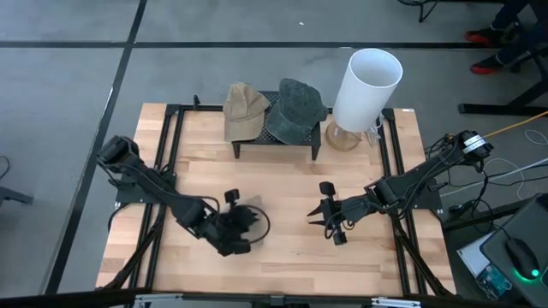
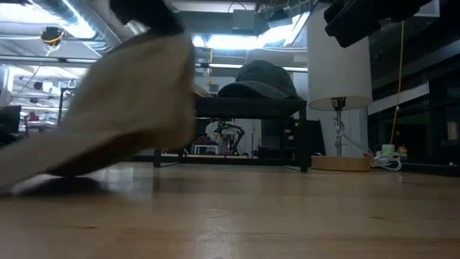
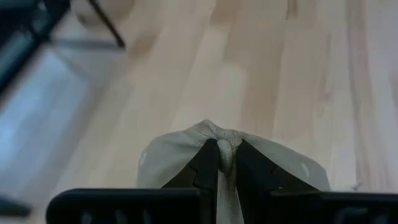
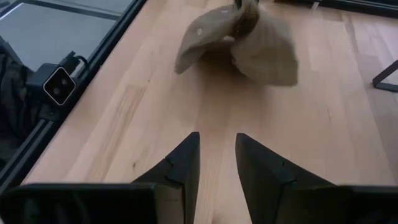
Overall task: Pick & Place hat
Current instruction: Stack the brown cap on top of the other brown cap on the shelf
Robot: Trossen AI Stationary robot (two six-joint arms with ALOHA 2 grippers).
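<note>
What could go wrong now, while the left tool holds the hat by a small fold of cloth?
1. The left tool pinches only a thin fold of the beige hat; the cloth may slip out when lifted.
2. The small rack already carries a tan cap and a grey hat, so little room remains and one could be pushed off.
</note>
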